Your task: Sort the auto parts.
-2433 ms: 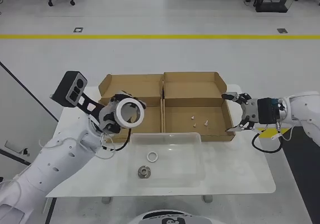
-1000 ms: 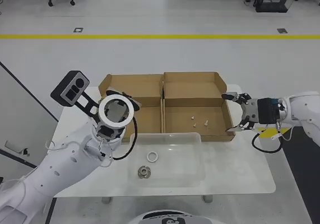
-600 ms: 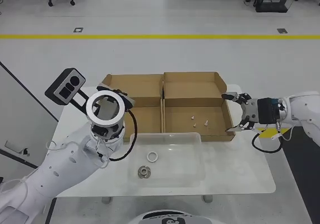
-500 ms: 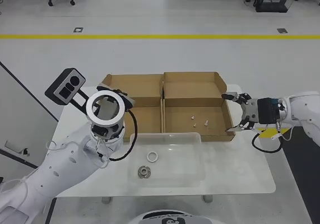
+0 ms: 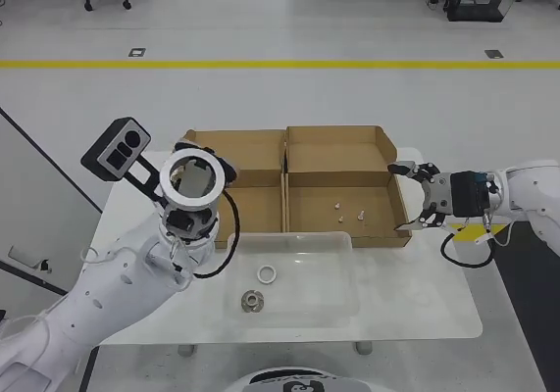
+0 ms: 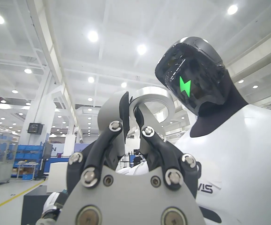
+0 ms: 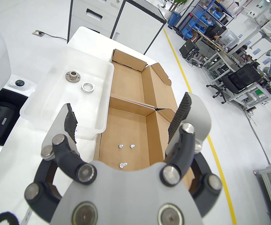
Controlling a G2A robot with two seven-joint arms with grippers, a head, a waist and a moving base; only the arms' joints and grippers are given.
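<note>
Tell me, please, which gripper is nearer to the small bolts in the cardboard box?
Right. The right gripper hangs open at the outer edge of that box, beside the bolts; the left gripper, shut on a large metal ring, is over the other box, farther away.

The left gripper [image 6: 131, 114] points upward near the worktop's [image 5: 417, 294] far-left corner, clamped on a ring [image 6: 154, 94], while the right gripper [image 5: 398, 199] hangs wide open at the right edge.
</note>
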